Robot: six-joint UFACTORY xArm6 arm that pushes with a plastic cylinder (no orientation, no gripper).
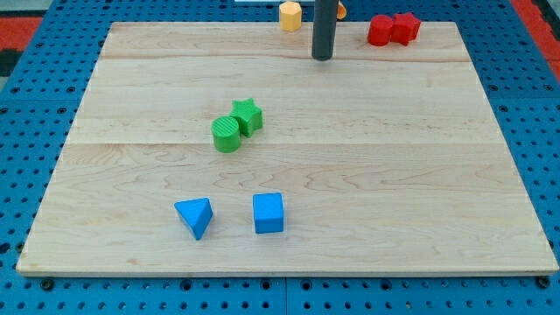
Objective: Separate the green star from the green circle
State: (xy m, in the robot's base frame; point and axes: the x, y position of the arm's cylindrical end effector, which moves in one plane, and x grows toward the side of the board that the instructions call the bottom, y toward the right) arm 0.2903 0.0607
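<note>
Nothing is separated yet — the green star-shaped block point(248, 115) sits touching the green round block point(227, 134) near the middle of the pale wooden table point(420, 175). My tip point(323, 58), a bare rod with nothing to clench, stands well apart toward the view's top. The whole push remains, by my judgement.

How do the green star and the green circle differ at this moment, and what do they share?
The green star has pointed arms; the green circle is a round cylinder with a ridged top. The star lies nearer the view's top and right, so closer to my tip; the circle sits below-left of it. Both are green, appear to touch, and rest mid-board, apart from my tip.
</note>
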